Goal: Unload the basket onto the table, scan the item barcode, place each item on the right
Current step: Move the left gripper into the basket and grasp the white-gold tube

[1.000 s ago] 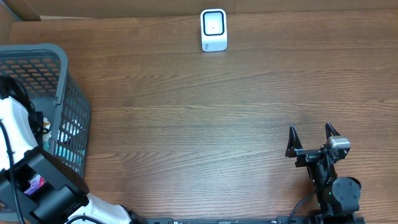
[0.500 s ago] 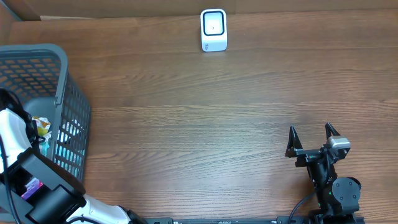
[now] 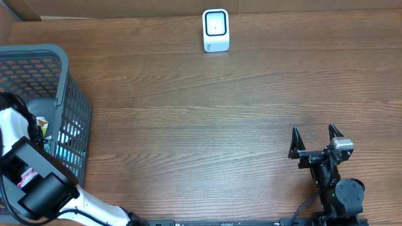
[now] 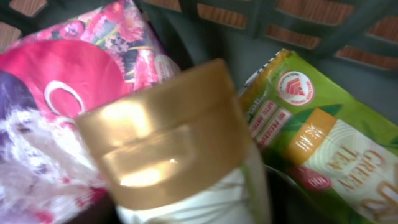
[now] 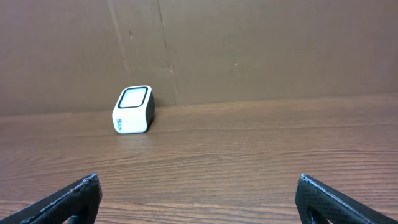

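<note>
In a grey plastic lattice basket (image 3: 63, 69), the left tool (image 3: 36, 127) hovers at a gold-capped bottle (image 4: 168, 143) lying between a glossy pink floral pouch (image 4: 56, 81) and a green tea packet (image 4: 317, 143); its grip cannot be told. The right tool (image 3: 313, 133) gapes, released, over the wood-grain counter (image 3: 201, 125).

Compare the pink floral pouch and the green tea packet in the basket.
Print: the pink floral pouch is magenta with flowers; the green tea packet is green with an orange label. Place: the pouch lies left of the gold-capped jar, the packet right. Both are soft packs in the basket, partly hidden by the jar.
</note>
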Action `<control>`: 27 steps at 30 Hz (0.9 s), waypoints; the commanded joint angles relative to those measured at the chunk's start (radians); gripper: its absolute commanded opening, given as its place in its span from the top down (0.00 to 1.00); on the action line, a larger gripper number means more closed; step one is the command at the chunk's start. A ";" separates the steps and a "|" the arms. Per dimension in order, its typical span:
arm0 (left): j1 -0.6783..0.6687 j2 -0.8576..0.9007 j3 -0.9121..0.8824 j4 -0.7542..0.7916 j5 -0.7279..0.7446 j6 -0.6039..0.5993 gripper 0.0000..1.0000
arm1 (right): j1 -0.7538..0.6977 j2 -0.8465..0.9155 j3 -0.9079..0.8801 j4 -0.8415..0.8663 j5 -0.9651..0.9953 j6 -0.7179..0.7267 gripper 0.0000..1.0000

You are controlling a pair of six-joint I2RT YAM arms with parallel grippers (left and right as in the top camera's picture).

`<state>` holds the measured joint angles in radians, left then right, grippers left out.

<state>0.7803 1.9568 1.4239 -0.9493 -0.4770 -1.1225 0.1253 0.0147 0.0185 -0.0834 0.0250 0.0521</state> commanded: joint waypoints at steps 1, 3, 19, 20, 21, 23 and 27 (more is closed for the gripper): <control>0.006 0.076 -0.017 -0.005 -0.001 0.001 0.70 | 0.005 -0.012 -0.011 0.003 -0.003 0.008 0.00; 0.006 0.071 -0.010 -0.010 0.003 0.008 0.85 | 0.005 -0.012 -0.011 0.003 -0.003 0.008 0.00; 0.005 -0.130 0.281 -0.217 0.274 0.170 0.95 | 0.005 -0.012 -0.011 0.003 -0.003 0.008 0.00; 0.005 -0.149 0.306 -0.234 0.285 0.171 0.95 | 0.005 -0.012 -0.011 0.003 -0.003 0.008 0.00; 0.005 -0.167 0.327 -0.245 0.299 0.182 0.94 | 0.005 -0.012 -0.011 0.003 -0.003 0.008 0.00; 0.005 -0.206 0.360 -0.252 0.325 0.200 0.93 | 0.005 -0.012 -0.011 0.003 -0.003 0.008 0.00; 0.005 -0.288 0.386 -0.251 0.332 0.206 0.90 | 0.005 -0.012 -0.011 0.003 -0.003 0.008 0.00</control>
<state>0.7918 1.7664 1.7615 -1.1950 -0.1913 -0.9565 0.1253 0.0147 0.0185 -0.0837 0.0254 0.0525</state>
